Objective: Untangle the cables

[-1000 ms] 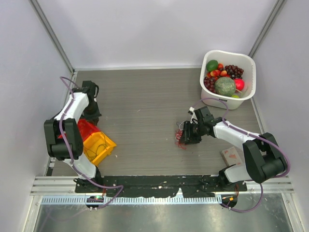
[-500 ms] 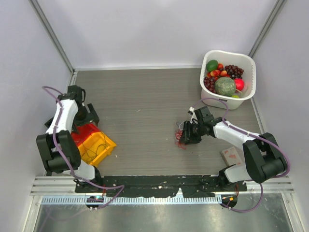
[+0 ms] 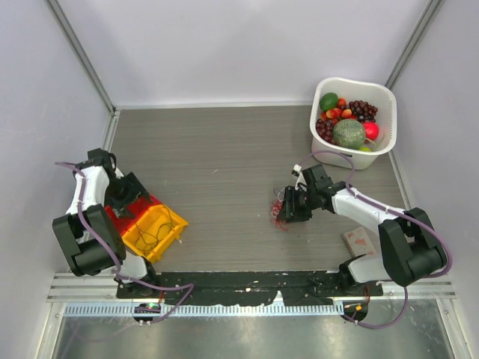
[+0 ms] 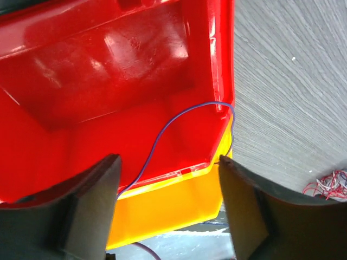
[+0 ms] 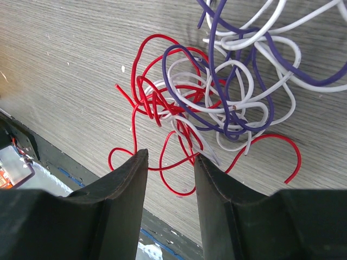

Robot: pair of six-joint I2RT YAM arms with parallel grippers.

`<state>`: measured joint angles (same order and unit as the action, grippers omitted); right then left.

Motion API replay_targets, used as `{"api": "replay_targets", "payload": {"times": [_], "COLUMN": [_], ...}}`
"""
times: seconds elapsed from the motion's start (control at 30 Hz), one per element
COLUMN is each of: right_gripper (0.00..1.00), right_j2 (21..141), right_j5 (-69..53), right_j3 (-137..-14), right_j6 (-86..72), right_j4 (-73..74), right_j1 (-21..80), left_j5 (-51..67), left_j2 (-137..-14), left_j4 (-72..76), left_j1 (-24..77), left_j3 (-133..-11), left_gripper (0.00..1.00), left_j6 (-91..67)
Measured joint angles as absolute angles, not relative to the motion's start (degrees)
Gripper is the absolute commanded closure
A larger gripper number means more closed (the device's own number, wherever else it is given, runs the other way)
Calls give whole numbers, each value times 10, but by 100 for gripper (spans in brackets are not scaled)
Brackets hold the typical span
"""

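The cables (image 5: pixel 217 103) lie tangled on the table: red, white and purple loops, also visible in the top view as a small knot of cables (image 3: pixel 280 212). My right gripper (image 5: pixel 171 162) hangs open just above the near edge of the tangle, and a red loop crosses the gap between its fingers. In the top view the right gripper (image 3: pixel 292 209) is right beside the knot. My left gripper (image 4: pixel 168 161) is open and empty over a red bin (image 4: pixel 81 81). A single purple wire (image 4: pixel 162 132) lies in that bin and runs over its edge.
A yellow bin (image 3: pixel 155 230) with thin wires in it sits against the red bin (image 3: pixel 120 217) at the near left. A white basket (image 3: pixel 378 96) of fruit stands at the back right. A small pinkish object (image 3: pixel 361 241) lies near the right arm's base.
My left arm has swung from the back left toward me, over the red bin, and its gripper has opened. The bins have shifted slightly. The right arm has stayed put.
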<state>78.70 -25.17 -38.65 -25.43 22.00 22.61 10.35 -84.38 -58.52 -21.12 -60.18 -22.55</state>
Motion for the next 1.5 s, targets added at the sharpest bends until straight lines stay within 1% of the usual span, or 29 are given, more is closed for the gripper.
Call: {"api": "replay_targets", "payload": {"times": [0.17,0.47,0.6,0.8,0.97,1.0,1.07,1.1,1.13,1.17,1.27,1.3,1.37,1.5], "right_gripper": [55,55,55,55,55,55,55,55,55,55,55,55,55,55], "right_j2": [786,786,786,786,786,786,787,788,788,788,788,788,788,788], "right_j5": [-252,-252,-252,-252,-252,-252,-253,-253,-254,-255,-257,-257,-257,-257], "right_j3": [-387,-387,-387,-387,-387,-387,-387,-388,-389,-389,-393,-394,-397,-400], "right_j6": [-254,-255,-254,-254,-255,-255,-255,-256,-256,-256,-256,-256,-256,-256], "right_j4": [218,219,219,220,222,222,223,223,224,225,228,229,232,234], "right_j1": [226,226,226,226,225,225,225,225,225,225,225,225,225,225], "left_j5": [140,152,152,149,144,143,144,146,147,147,148,148,148,161], "left_j2": [-844,-841,-841,-823,-762,-752,-739,-737,-736,-738,-759,-779,-818,-915], "left_j4": [-583,-574,-566,-565,-572,-575,-576,-574,-571,-567,-552,-550,-547,-537], "left_j1": [-211,-211,-211,-211,-211,-211,-211,-211,-211,-211,-211,-211,-211,-211], "left_j3": [-602,-603,-602,-602,-602,-602,-602,-602,-602,-602,-603,-608,-619,-641], "left_gripper": [62,85,100,100,100,94,63,52,44,38,24,15,7,6], "left_j6": [-234,-238,-238,-236,-236,-237,-240,-242,-245,-250,-253,-252,-246,-232]}}
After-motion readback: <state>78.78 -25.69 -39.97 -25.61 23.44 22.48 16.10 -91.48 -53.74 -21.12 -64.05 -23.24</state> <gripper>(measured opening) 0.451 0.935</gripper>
